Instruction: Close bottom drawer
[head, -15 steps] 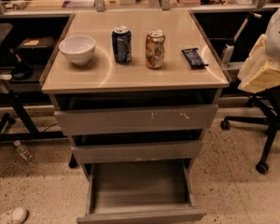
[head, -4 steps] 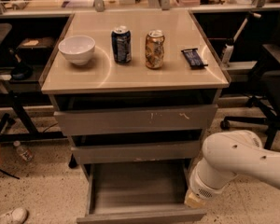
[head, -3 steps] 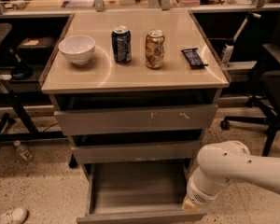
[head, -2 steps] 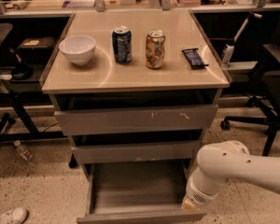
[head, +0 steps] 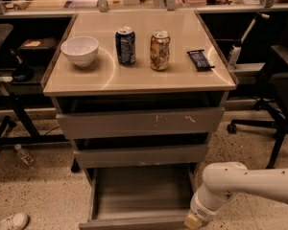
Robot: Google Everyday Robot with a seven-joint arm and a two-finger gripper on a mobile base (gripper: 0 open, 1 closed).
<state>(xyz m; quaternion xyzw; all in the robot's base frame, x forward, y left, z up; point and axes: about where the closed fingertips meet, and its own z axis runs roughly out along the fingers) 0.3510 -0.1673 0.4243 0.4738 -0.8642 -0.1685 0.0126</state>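
The bottom drawer (head: 139,195) is pulled far out of the cabinet, an empty shallow grey-brown box whose front edge (head: 134,223) lies at the lower edge of the camera view. The plain middle drawer (head: 141,155) and the scratched top drawer (head: 139,122) above it stand slightly out. My white arm (head: 245,181) comes in from the right, and my gripper (head: 193,220) sits low at the drawer's front right corner, mostly cut off by the view's bottom edge.
On the cabinet top (head: 192,78) stand a white bowl (head: 79,50), a blue can (head: 126,45), a gold can (head: 160,50) and a dark snack bar (head: 200,60). An office chair (head: 278,90) is at the right. A bottle (head: 24,155) and a shoe (head: 7,222) lie on the floor at the left.
My arm swung in from the right and down to the drawer's front right corner, shifting slightly left over the last second. The drawer has not visibly moved.
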